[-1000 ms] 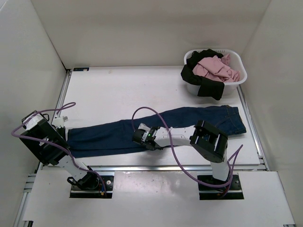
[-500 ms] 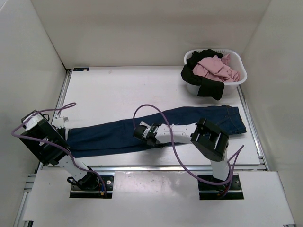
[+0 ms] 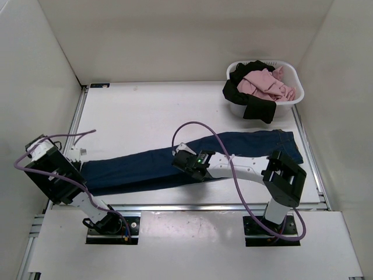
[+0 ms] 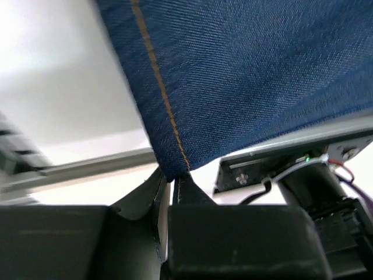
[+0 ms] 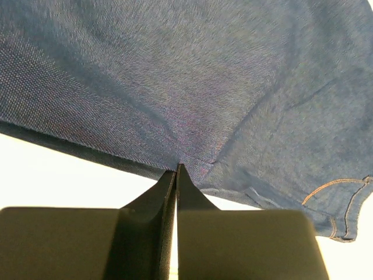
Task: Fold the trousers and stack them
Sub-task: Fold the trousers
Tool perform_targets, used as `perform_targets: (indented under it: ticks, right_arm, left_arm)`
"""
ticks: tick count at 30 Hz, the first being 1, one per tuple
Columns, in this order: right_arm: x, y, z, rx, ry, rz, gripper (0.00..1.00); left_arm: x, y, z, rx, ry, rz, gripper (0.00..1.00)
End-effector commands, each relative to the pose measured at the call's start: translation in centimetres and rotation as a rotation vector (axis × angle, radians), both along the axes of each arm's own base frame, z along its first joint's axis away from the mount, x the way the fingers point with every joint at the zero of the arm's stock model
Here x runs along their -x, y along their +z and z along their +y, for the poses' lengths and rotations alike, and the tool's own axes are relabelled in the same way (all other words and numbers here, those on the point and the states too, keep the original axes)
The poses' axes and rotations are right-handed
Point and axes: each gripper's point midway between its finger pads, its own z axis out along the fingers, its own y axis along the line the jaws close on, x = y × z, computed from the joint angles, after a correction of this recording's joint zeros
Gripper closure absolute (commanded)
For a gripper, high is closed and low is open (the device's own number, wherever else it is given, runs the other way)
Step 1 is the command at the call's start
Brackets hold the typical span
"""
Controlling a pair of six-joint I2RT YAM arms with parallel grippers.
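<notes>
The trousers [image 3: 140, 165] are dark blue jeans stretched across the table from near left to far right, waist end [image 3: 288, 146] to the right. My left gripper [image 3: 79, 165] is at their left end. In the left wrist view it [image 4: 173, 175] is shut on a corner of a leg's denim [image 4: 245, 70] beside a tan seam. My right gripper [image 3: 184, 158] is at the jeans' near edge, about mid-length. The right wrist view shows it [image 5: 176, 168] shut on that edge of the trousers [image 5: 186, 76], with a pocket's tan stitching [image 5: 338, 186] to the right.
A white laundry basket [image 3: 299, 93] holding pink and black clothes stands at the far right corner, just beyond the waist end. White walls close in the table on three sides. A metal rail [image 3: 192, 206] runs along the near edge.
My right gripper has shut on the near edge of the jeans and shifted a little right and farther in; its elbow has swung to the right. The left gripper has moved a little, still gripping.
</notes>
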Motion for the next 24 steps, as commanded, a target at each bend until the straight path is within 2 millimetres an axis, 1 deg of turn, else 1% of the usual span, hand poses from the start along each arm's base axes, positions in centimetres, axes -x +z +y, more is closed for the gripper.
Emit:
perform_targets:
  ticks: [1,2,4,6,7,8,10,11,12,13,14,16,17,19,20,21,22,23,24]
  right_arm:
    - [0.7,-1.5,-2.1,0.081,-0.021,0.034,1.00]
    - [0.7,-1.8,-2.0,0.081,-0.021,0.034,1.00]
    - [0.9,-2.4,-2.4,0.105,-0.021,0.045,1.00]
    - [1.1,-3.3,-3.1,0.130,-0.021,0.056,1.00]
    - [0.9,-3.6,-3.1,0.130,-0.030,0.057,1.00]
    - [1.1,-4.0,-3.5,0.147,-0.030,0.064,1.00]
    - [1.1,-4.3,-3.5,0.157,-0.041,0.071,1.00]
    - [0.9,-4.1,-3.1,0.148,-0.041,0.066,0.88]
    - [0.9,-4.1,-3.3,0.160,-0.056,0.061,0.79]
    - [0.7,-3.9,-2.9,0.145,-0.065,0.056,0.72]
    - [0.6,-3.8,-3.0,0.149,-0.067,0.046,0.58]
    - [0.6,-3.3,-3.0,0.131,-0.079,0.041,0.49]
    - [0.7,-2.9,-3.1,0.126,-0.091,0.041,0.46]
    - [0.7,-1.2,-2.8,0.077,-0.109,0.024,0.44]
    - [1.0,-0.7,-3.0,0.061,-0.120,0.032,0.44]
    - [1.1,0.7,-2.8,0.014,-0.117,0.026,0.43]
    - [1.4,1.6,-2.1,-0.035,-0.113,0.025,0.43]
    - [1.9,2.2,-2.0,-0.067,-0.117,0.044,0.43]
    - [2.0,3.7,-1.8,-0.124,-0.113,0.032,0.41]
  left_arm:
    - [3.0,-0.7,-0.2,-0.040,-0.053,0.096,0.86]
    - [3.4,-0.9,-0.6,-0.028,-0.054,0.108,0.86]
    - [4.2,-1.6,-1.5,-0.004,-0.056,0.130,0.86]
    - [4.8,-2.3,-1.8,0.011,-0.060,0.158,0.86]
    - [4.9,-2.2,-1.7,0.004,-0.062,0.165,0.86]
    - [5.0,-2.6,-1.7,0.009,-0.063,0.170,0.82]
    - [5.2,-2.7,-1.3,-0.010,-0.061,0.190,0.66]
    - [4.9,-2.6,-1.1,-0.021,-0.051,0.183,0.58]
    - [4.4,-2.6,-0.6,-0.039,-0.049,0.166,0.54]
    - [3.9,-2.2,0.2,-0.059,-0.029,0.149,0.50]
    - [3.6,-2.0,0.5,-0.071,-0.028,0.139,0.45]
    - [2.9,-1.4,1.3,-0.098,-0.025,0.114,0.40]
    - [2.5,-0.9,1.7,-0.106,-0.036,0.103,0.40]
    - [2.4,-0.2,2.2,-0.109,-0.035,0.098,0.39]
    - [1.9,0.9,2.7,-0.129,-0.033,0.079,0.39]
    - [1.4,1.3,2.8,-0.125,-0.029,0.059,0.39]
    - [0.4,1.9,2.6,-0.111,-0.021,0.010,0.39]
    - [-0.8,3.1,2.9,-0.118,-0.013,-0.050,0.39]
    - [-1.4,3.6,2.4,-0.090,-0.008,-0.082,0.39]
